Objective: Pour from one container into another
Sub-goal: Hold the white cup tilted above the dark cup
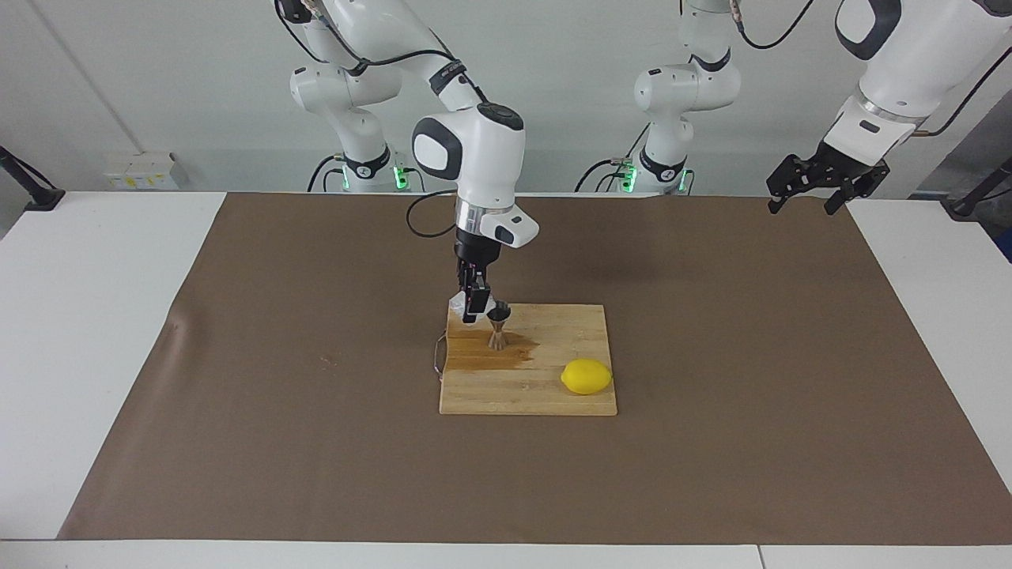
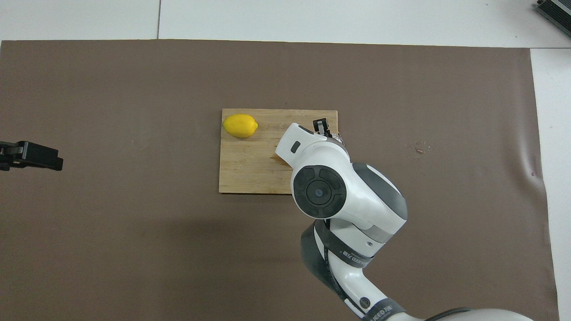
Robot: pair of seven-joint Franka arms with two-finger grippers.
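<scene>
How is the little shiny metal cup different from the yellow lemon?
The jigger is shiny steel and pinched at the waist like an hourglass; the lemon is plain yellow and rounded. The jigger stands upright, the lemon lies on its side. The jigger is nearer the robots, right beside the right gripper, which holds the whitish cup next to its rim; nothing is close to the lemon. Both sit on the wooden cutting board.

Your right claw [image 1: 473,310] grips the whitish cup [image 1: 459,303], tilted against the steel jigger [image 1: 498,328] on the wooden board [image 1: 545,395]. A lemon [image 1: 587,376] lies there too. Your left claw [image 1: 822,186] waits aloft, open.
</scene>
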